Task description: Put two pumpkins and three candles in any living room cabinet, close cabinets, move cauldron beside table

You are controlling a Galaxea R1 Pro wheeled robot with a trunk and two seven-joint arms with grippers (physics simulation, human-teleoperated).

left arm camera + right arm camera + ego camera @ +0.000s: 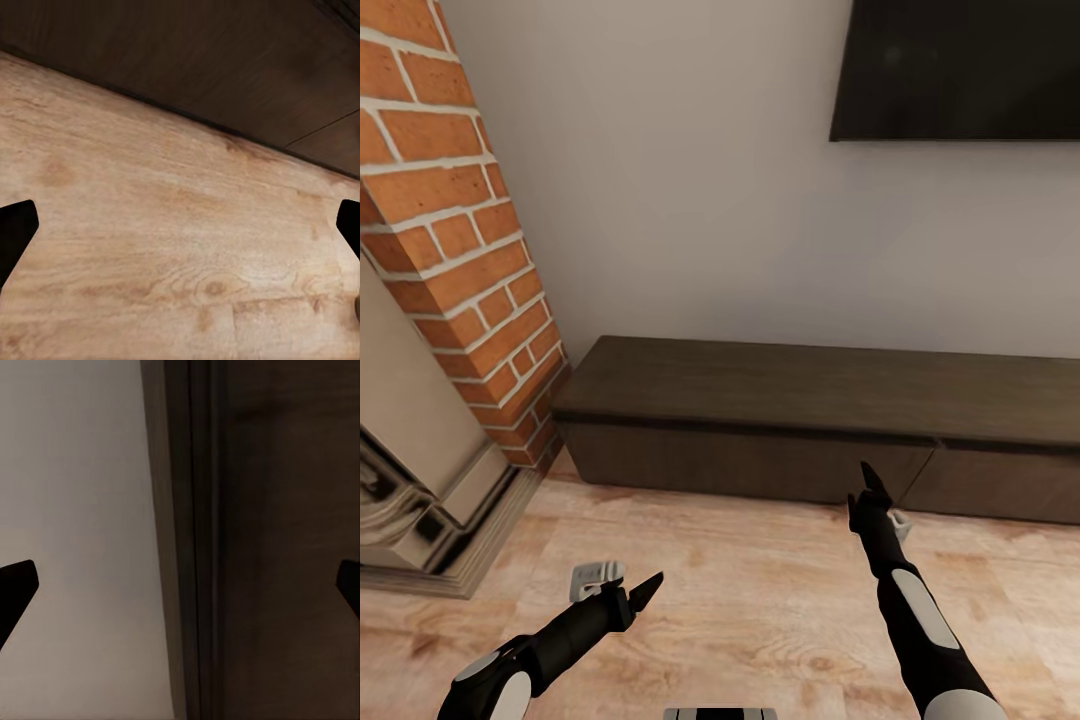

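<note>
The long, low, dark brown cabinet (810, 400) stands against the wall ahead, its drawer fronts shut. My right gripper (870, 492) is raised just in front of its face near the seam between two fronts, open and empty. In the right wrist view the cabinet (285, 540) and the pale wall fill the space between the spread fingertips (16, 585). My left gripper (638, 595) hangs low over the plank floor, open and empty, and the left wrist view has the cabinet (225, 60) beyond the floor. Pumpkins, candles, cauldron and table are out of view.
A red brick fireplace (450, 230) with a pale surround rises at the left, its base step (470, 560) reaching out onto the floor. A dark wall TV (960, 70) hangs above the cabinet. Light wood floor (760, 600) lies between me and the cabinet.
</note>
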